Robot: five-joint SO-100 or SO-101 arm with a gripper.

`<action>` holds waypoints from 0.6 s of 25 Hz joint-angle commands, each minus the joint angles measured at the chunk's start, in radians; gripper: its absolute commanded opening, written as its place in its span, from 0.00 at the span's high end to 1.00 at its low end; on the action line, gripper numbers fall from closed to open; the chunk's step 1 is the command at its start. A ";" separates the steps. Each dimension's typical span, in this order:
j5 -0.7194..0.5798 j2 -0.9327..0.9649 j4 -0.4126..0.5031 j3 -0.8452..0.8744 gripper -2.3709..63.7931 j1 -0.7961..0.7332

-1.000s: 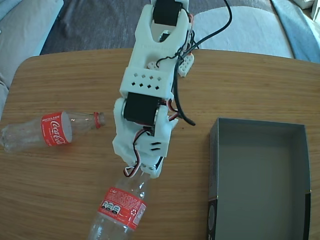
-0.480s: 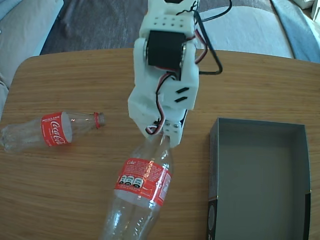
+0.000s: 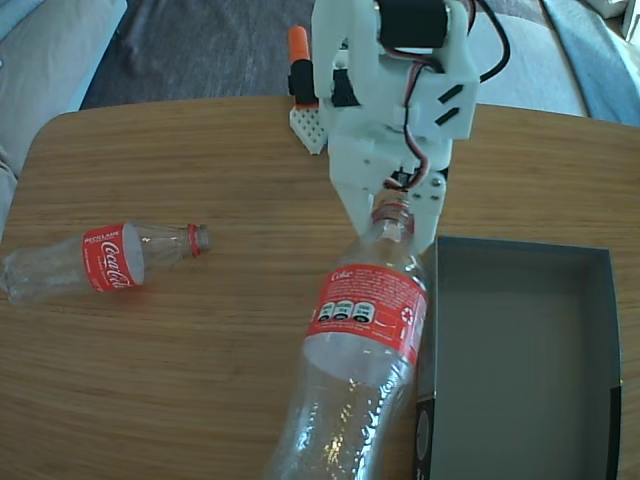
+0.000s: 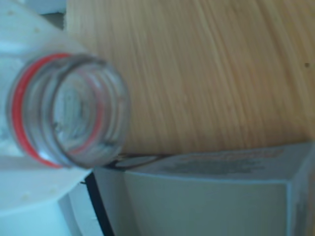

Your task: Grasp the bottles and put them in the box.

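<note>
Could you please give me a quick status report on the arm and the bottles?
Gripper shut on held bottle at the neck, beside the box. Second bottle lying on the table. Box empty, nothing in the way.

Wooden surface (image 3: 180, 350) with rounded corners and straight grain, filling most of the fixed view and seen again as the blurred tan ground (image 4: 206, 69) in the wrist view. Beyond the far edge of that surface, a dark grey rug or cushion (image 3: 190, 50). At the far left of the surface, pale blue-grey upholstery (image 3: 40, 60); past its far right edge, a lighter grey cushion (image 3: 530, 60) and a blue-grey strip (image 3: 600, 55) running to the corner. On the surface near its far edge, a small white perforated block (image 3: 310, 125) carrying an orange-tipped black part (image 3: 299, 60), purpose unclear
</note>
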 commanded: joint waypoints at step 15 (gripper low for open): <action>0.313 0.023 -0.006 -0.058 0.97 -0.282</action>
